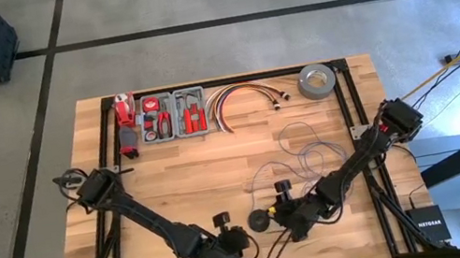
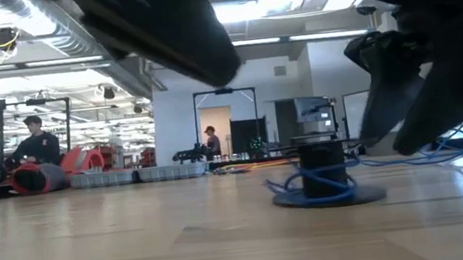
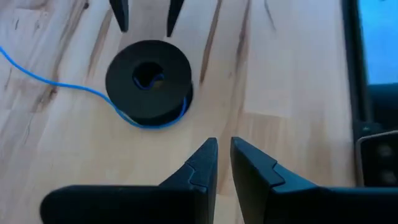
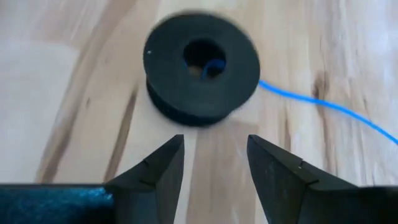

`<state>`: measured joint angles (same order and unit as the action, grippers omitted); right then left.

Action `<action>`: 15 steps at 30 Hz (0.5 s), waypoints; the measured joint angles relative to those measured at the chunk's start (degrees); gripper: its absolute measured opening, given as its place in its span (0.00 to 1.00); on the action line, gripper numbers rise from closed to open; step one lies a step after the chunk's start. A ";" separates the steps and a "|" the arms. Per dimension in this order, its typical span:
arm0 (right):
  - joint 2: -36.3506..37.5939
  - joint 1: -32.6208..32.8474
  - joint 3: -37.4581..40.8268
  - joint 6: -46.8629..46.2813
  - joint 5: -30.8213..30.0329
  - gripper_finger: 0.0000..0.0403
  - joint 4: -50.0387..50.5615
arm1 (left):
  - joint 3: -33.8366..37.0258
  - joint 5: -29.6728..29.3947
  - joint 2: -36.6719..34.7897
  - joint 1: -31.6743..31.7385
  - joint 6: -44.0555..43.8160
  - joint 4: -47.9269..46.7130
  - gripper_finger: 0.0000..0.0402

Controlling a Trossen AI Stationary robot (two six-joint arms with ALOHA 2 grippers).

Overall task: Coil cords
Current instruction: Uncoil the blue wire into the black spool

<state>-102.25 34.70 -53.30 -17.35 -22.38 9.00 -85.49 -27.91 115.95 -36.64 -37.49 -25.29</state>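
Observation:
A small black spool (image 1: pixel 259 221) stands on one flange on the wooden table near its front edge; it also shows in the low view (image 2: pixel 322 172). Thin blue wire is wound round its core (image 3: pixel 152 121) and runs off across the table (image 4: pixel 323 102) into loose loops (image 1: pixel 302 149). My right gripper (image 4: pixel 214 155) is open, its fingers just short of the spool on the spool's right and touching nothing. My left gripper (image 3: pixel 224 152) is on the spool's near-left side, a short way off, with only a narrow gap between its fingers and nothing in it.
At the table's far edge lie a grey tool tray (image 1: pixel 173 115), a red-and-white item (image 1: pixel 124 119), a bundle of red, yellow and white cables (image 1: pixel 239 99) and a grey tape roll (image 1: pixel 317 81). People show in the room beyond the table (image 2: pixel 36 143).

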 joint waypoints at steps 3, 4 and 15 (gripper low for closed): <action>-0.51 -0.17 -0.09 0.25 -1.00 0.45 -2.47 | 0.00 -0.77 1.36 0.38 1.34 2.20 0.10; -0.77 -0.21 -0.09 0.27 -0.98 0.45 -2.78 | 0.00 -1.26 1.91 0.67 1.87 2.60 0.10; -3.05 -0.22 -0.07 1.60 -3.15 0.45 -7.96 | 0.00 -2.71 5.78 4.62 3.25 4.42 0.10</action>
<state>-105.30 34.48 -53.36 -15.75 -25.52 1.04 -85.49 -30.62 121.73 -32.01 -34.24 -20.87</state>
